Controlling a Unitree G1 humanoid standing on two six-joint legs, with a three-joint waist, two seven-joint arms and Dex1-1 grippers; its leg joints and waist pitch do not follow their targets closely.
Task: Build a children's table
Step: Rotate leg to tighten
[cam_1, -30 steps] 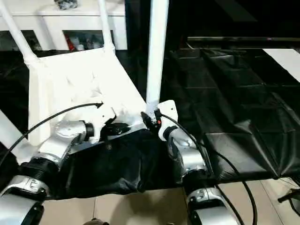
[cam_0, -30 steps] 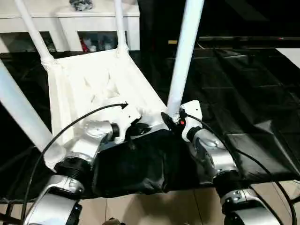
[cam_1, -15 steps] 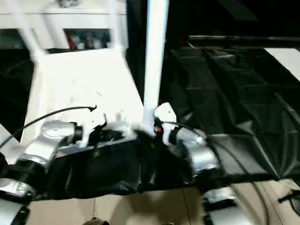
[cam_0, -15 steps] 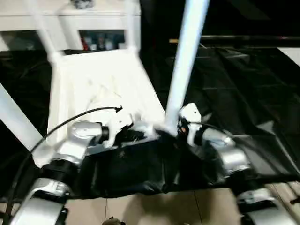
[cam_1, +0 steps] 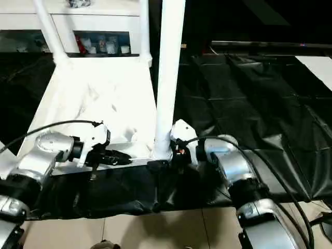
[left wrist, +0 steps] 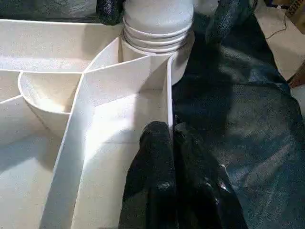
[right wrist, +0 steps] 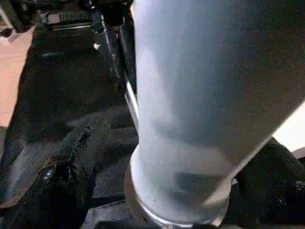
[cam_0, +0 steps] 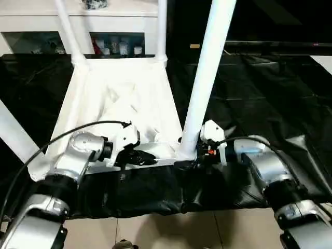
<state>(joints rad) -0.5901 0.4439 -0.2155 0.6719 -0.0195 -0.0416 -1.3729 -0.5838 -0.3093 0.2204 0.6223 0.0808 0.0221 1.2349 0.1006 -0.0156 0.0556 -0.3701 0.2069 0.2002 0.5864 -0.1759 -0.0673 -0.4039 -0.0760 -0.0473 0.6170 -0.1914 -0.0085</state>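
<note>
Ribbed white plastic tabletop (cam_0: 119, 98), smooth tubular leg (cam_0: 207, 78) upright.

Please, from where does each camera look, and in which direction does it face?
Left eye and right eye: on the head, facing forward and down at the upturned tabletop; both silver forearms show.
Left wrist: along the shut left tool pinching a rib.
Right wrist: close on the near leg between the right tool's fingers.
Shared: that leg and its socket.
</note>
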